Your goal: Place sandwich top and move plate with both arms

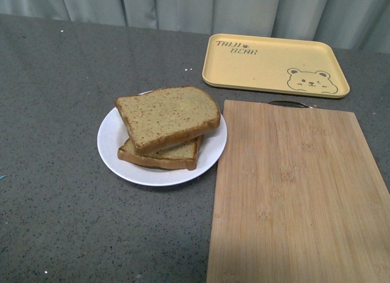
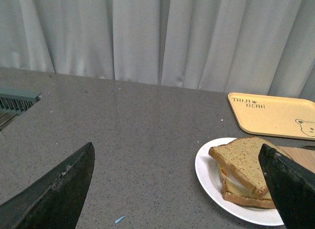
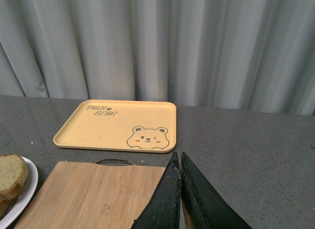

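The sandwich top (image 1: 168, 115), a brown speckled slice with a darker crust, lies askew on a lower slice on the white plate (image 1: 111, 143) left of centre. From the left wrist the sandwich top (image 2: 241, 162) shows white and orange filling under it on the plate (image 2: 209, 172). My left gripper (image 2: 179, 177) is open and empty, its black fingers (image 2: 64, 189) wide apart over the grey table, one finger in front of the plate's near side. My right gripper (image 3: 177, 162) is shut with nothing in it, over the wooden board's edge. Neither arm shows in the front view.
A bamboo cutting board (image 1: 295, 192) with a metal handle lies right of the plate. A yellow bear tray (image 1: 274, 64) sits behind it, near the grey curtain. A grey grille (image 2: 17, 98) is set at the table's far left edge.
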Available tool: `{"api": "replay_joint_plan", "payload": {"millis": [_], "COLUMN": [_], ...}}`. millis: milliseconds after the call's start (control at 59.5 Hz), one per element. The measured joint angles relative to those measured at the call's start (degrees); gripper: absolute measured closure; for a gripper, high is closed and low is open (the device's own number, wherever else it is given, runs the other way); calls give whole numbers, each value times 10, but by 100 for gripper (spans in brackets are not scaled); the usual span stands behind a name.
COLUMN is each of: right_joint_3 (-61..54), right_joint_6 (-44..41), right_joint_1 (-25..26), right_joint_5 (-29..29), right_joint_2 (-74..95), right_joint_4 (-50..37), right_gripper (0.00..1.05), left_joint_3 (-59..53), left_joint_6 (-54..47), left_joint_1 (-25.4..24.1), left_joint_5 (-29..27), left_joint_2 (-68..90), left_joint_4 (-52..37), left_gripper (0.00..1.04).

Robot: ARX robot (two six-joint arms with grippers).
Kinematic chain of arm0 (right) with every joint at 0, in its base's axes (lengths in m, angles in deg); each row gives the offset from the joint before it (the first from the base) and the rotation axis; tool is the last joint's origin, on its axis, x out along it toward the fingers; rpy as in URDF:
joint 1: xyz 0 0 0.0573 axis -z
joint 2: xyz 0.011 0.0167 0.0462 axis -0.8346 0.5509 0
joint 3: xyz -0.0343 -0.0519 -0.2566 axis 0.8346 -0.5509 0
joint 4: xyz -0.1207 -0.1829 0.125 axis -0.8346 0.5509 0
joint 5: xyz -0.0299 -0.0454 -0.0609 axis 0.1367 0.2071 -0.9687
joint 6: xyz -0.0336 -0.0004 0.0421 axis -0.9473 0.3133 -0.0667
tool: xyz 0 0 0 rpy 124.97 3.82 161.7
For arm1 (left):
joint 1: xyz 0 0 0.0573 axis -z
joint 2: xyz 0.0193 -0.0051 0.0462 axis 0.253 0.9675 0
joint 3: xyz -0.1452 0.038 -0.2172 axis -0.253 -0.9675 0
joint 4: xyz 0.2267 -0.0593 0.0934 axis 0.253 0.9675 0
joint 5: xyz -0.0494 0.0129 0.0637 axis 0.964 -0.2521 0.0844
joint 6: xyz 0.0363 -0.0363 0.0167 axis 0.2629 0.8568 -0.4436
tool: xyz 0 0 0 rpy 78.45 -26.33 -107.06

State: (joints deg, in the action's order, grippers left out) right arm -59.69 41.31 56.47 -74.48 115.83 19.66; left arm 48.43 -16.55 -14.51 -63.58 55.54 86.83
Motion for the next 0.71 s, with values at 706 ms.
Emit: {"api": "replay_joint_plan", "payload": {"millis": [706], "right_joint_3": [-2], "right_joint_6": [0], "right_joint_1": [0], "right_joint_5": [1], "right_joint_2": [-221], "right_joint_4": [206], "right_gripper": [104], "left_joint_3": [0], "left_joint_6": [0], "left_joint_1": [0], "left_joint_5": [0], "left_joint_2": [0], "left_joint_4": [0], "left_gripper": [7]}}
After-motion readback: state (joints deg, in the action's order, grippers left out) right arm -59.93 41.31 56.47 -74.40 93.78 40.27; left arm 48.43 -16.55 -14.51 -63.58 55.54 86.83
